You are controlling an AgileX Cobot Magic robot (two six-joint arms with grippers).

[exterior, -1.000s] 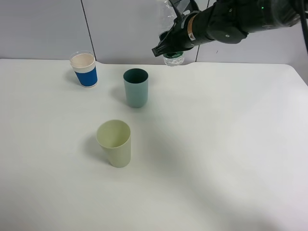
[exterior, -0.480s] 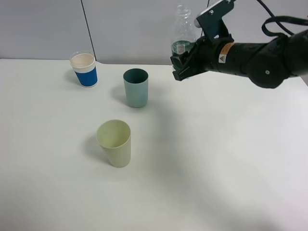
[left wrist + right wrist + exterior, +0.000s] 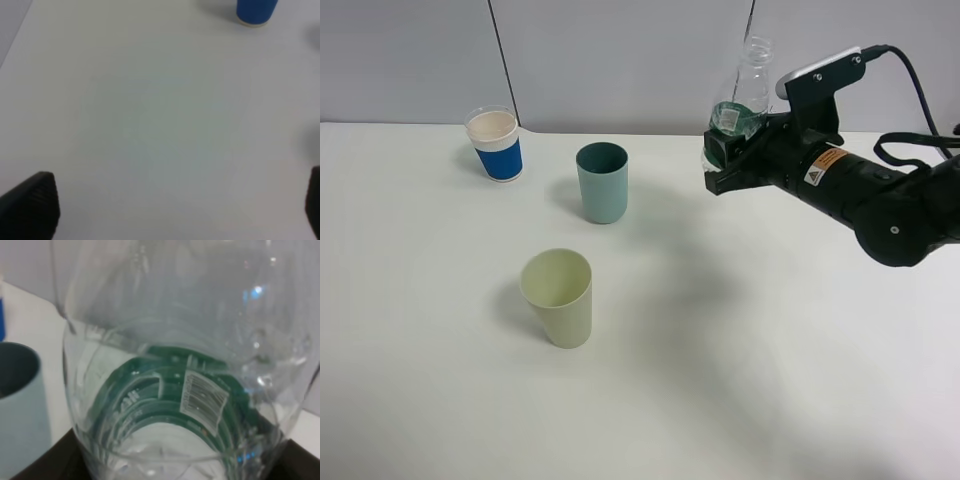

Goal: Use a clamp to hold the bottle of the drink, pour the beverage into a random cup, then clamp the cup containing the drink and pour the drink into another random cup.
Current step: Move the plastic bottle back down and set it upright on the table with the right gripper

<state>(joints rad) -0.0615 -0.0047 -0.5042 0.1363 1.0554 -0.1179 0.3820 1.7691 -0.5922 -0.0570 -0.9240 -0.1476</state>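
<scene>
Exterior high view: the right hand (image 3: 733,155) clamps the bottle (image 3: 750,78) upright over the worktop's (image 3: 770,400) far edge, apart from the teal cup (image 3: 602,182). Pouring is over, I reckon; next the bottle must go down upright to the table, then be let go. The left hand (image 3: 172,210) hangs spread wide.

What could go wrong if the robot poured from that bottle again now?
The clear bottle is gripped only near its bottom by the right gripper, so it might slip or swing when tipped. The teal cup stands off to one side, so the drink could miss it and splash the table.
</scene>
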